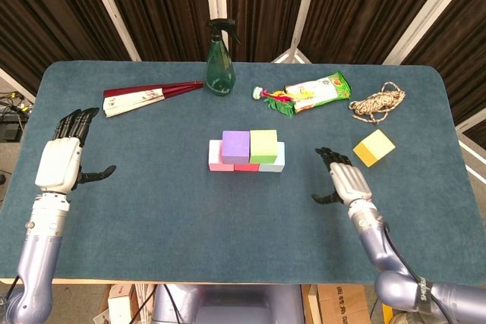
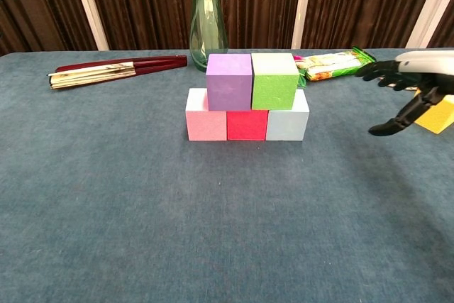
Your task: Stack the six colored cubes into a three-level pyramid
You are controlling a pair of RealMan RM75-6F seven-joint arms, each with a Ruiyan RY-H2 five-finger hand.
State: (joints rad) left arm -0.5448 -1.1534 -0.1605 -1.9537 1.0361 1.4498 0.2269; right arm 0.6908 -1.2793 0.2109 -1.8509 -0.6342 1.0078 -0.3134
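Five cubes stacked in two levels at desk (image 1: 228, 218) centre; yellow cube (image 1: 373, 147) apart on the right; both hands empty.

Bottom level: pink cube (image 2: 206, 115), red cube (image 2: 247, 125) and pale blue cube (image 2: 288, 120) touching in a row. Second level: purple cube (image 2: 229, 81) and green cube (image 2: 274, 80) side by side on top. Right hand (image 1: 344, 182) is between the stack and the yellow cube, fingers spread, holding nothing. Left hand (image 1: 63, 158) is near the left desk edge, fingers extended, thumb out, holding nothing. At the far side: folded fan (image 1: 144, 96), green spray bottle (image 1: 220, 58), snack packet (image 1: 317, 90), coiled rope (image 1: 377, 102).
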